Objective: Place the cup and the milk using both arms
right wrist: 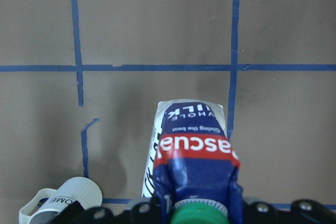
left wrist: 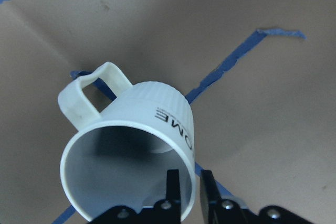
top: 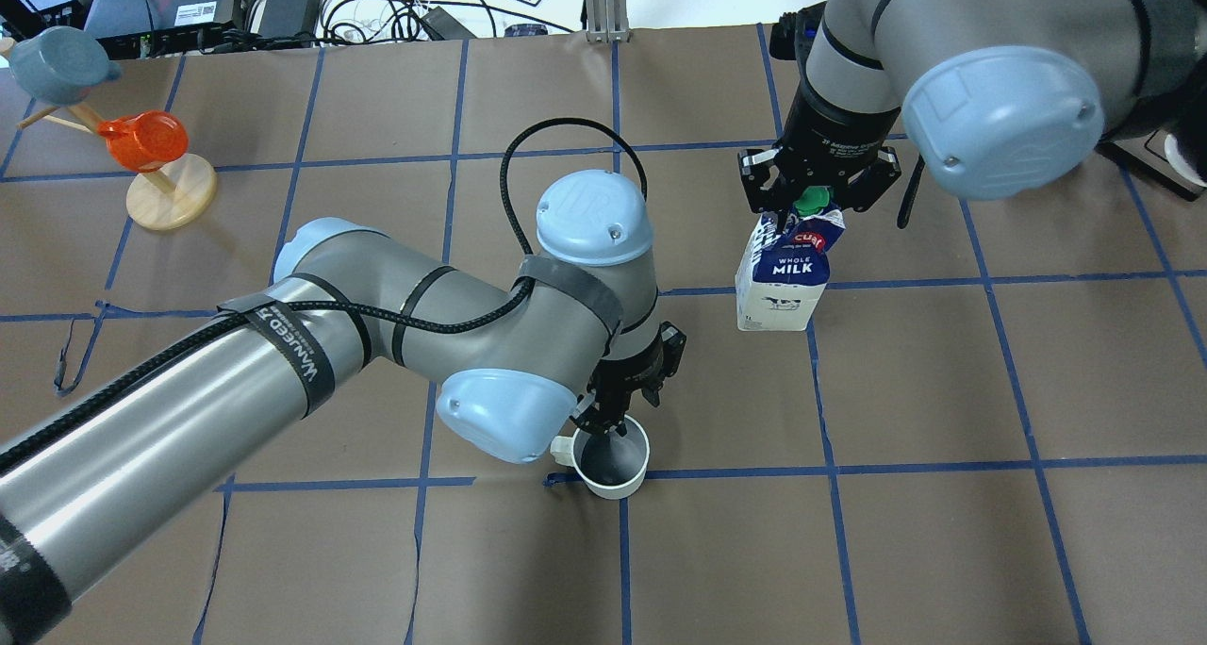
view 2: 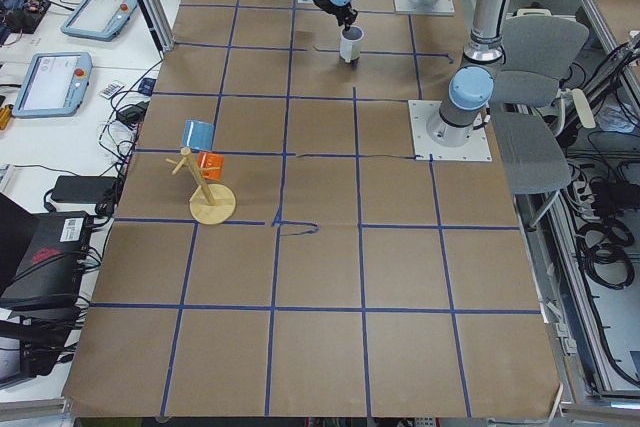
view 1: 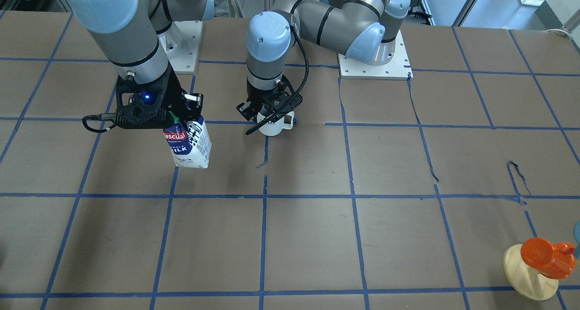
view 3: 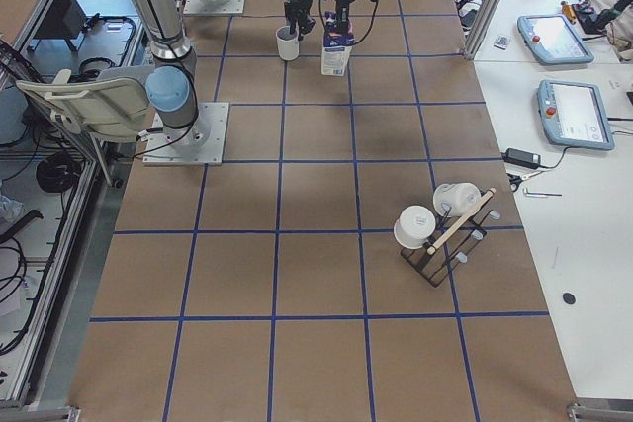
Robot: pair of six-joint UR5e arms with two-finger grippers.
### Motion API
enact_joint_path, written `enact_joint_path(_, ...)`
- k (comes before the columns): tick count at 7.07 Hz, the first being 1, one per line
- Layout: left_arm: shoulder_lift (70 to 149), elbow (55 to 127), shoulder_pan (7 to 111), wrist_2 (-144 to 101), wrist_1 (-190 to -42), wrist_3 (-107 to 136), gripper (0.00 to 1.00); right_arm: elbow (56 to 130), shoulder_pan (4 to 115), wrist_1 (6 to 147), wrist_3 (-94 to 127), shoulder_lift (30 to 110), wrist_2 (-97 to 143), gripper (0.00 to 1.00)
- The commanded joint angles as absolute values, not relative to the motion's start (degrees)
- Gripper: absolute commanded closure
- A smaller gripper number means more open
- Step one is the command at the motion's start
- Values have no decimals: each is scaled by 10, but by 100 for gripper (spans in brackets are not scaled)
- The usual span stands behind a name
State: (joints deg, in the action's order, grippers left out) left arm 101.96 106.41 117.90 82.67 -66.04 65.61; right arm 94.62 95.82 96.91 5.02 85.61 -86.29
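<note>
White ceramic "HOME" mug [left wrist: 131, 145] stands on the table, released by the left gripper [left wrist: 190, 190], jaws opening, handle on their far side. Beneath the right gripper [top: 808, 206], whose jaws clamp its gable, hangs the dark blue-and-white milk carton [top: 783, 282]. This thin hold could slip, tilting the carton at set-down.

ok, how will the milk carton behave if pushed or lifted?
Probably tippy: the milk is tall on a small base. Its paperboard gable, pinched by the right hand, likely dents under a hard squeeze. Fill and weight: cannot tell.
</note>
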Motion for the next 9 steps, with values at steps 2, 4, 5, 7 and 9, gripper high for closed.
enact_joint_path(2, 972, 994, 1102, 848, -738, 392, 0, 1003, 973, 965, 37, 902, -857, 100)
enact_joint_path(4, 923, 937, 1031, 896, -869, 202, 0, 1026, 1025, 967, 101, 907, -856, 100)
enact_joint_path(5, 913, 893, 981, 890, -924, 122, 0, 1035, 1048, 968, 126, 907, -861, 100)
enact_joint_path(7, 898, 860, 909, 892, -983, -37, 0, 1062, 1065, 974, 141, 909, -853, 100)
enact_joint_path(9, 896, 863, 884, 887, -914, -67, 0, 1089, 1086, 1027, 161, 907, -853, 100)
